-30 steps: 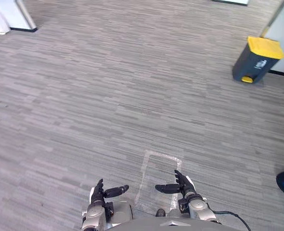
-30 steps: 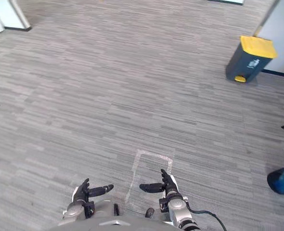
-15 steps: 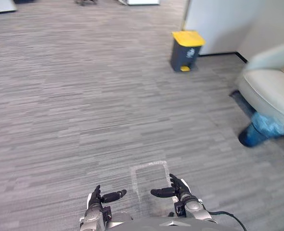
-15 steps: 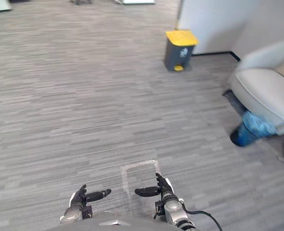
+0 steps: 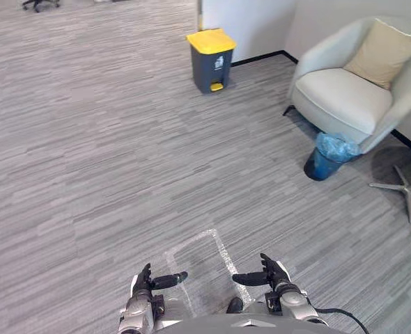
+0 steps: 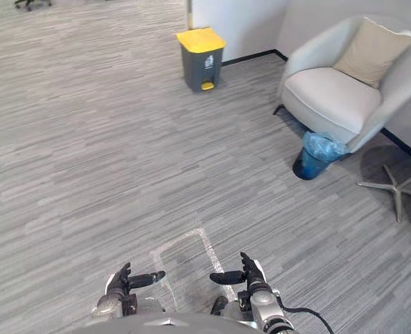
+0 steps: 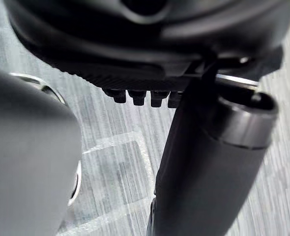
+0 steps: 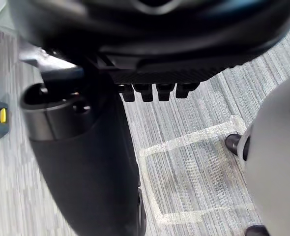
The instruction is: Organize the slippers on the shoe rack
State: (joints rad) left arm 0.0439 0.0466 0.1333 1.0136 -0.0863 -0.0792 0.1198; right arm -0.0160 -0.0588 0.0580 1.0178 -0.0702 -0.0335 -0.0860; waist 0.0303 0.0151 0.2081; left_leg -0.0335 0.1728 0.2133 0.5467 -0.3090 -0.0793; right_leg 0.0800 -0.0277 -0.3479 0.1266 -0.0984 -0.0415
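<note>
I'm holding my left hand [image 5: 144,282] and right hand [image 5: 275,274] low over a taped square [image 5: 198,261] on the floor [image 5: 101,153], fingers relaxed and empty. A yellow-lidded bin [image 5: 211,61] and an armchair [image 5: 345,97] are standing ahead.

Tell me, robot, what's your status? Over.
Left hand open, holding nothing. Right hand open, holding nothing. Ahead: yellow-lidded bin, armchair, blue basket beside it.

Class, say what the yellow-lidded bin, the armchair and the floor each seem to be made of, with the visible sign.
Yellow-lidded bin: likely hard plastic, smooth moulded shell. Armchair: pale upholstery, perhaps leatherette; soft, rounded, smooth surface. Floor: probably carpet, matte streaked grey.
</note>
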